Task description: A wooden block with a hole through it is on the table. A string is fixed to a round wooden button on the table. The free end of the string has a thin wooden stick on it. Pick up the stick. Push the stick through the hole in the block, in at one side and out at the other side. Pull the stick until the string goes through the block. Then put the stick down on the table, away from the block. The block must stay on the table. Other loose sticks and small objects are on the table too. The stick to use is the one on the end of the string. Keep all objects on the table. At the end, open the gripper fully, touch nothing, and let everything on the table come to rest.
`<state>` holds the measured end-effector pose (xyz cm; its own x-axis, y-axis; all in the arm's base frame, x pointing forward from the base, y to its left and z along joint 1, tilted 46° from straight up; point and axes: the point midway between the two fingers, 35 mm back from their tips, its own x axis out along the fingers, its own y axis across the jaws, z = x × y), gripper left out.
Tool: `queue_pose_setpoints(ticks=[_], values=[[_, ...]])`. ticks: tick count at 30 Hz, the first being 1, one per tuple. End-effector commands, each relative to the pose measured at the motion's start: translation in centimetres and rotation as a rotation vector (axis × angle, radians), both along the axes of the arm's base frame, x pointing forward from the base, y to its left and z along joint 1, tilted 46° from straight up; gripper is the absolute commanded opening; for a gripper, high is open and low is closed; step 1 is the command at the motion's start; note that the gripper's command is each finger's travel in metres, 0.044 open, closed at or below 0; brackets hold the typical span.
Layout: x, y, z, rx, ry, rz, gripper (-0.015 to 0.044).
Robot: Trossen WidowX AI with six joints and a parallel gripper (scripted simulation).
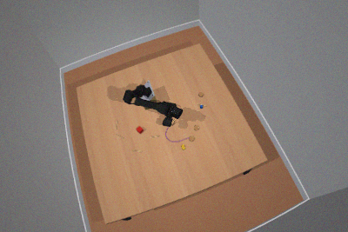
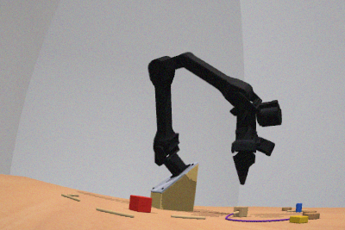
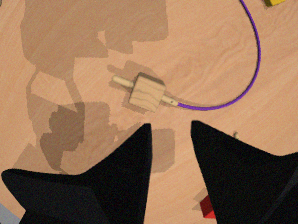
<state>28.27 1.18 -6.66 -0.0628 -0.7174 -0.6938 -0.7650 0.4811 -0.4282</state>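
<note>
The wooden block [image 2: 241, 212] [image 3: 148, 93] sits on the table. In the wrist view the thin stick [image 3: 120, 80] lies through its hole: one end sticks out on the left, the end with the string sticks out a little on the right. The purple string [image 1: 166, 137] [image 2: 259, 220] [image 3: 258, 55] curves from that end to the round button [image 1: 191, 138] and lies outside the block. My gripper [image 2: 242, 183] [image 3: 171, 128] is partly open and empty, pointing down above the table near the block, touching nothing.
A red cube [image 1: 139, 129] [image 2: 140, 203] [image 3: 207, 207] and loose sticks [image 1: 137, 150] [image 2: 115, 213] lie to the left. A yellow piece [image 1: 184, 147] [image 2: 298, 220] lies near the button. A blue piece [image 1: 201, 106] [image 2: 298, 208] and loose wooden discs [image 1: 197, 128] lie to the right.
</note>
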Motion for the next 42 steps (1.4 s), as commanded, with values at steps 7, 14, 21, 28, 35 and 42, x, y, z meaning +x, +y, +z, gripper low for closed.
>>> queue_pose_setpoints(ticks=[7, 14, 21, 28, 35, 42], values=[[-1.1, 1.5, -1.8, -0.068, -0.799, -0.811, 0.0124], [-1.4, 1.9, -2.2, -0.099, -1.077, -1.090, 0.0124], [-1.8, 2.3, -2.6, -0.133, -1.357, -1.368, 0.0124], [-1.9, 2.4, -2.7, -0.145, -1.453, -1.462, 0.0124], [-1.9, 2.4, -2.7, -0.145, -1.453, -1.462, 0.0124], [-1.9, 2.4, -2.7, -0.145, -1.452, -1.462, 0.0124]])
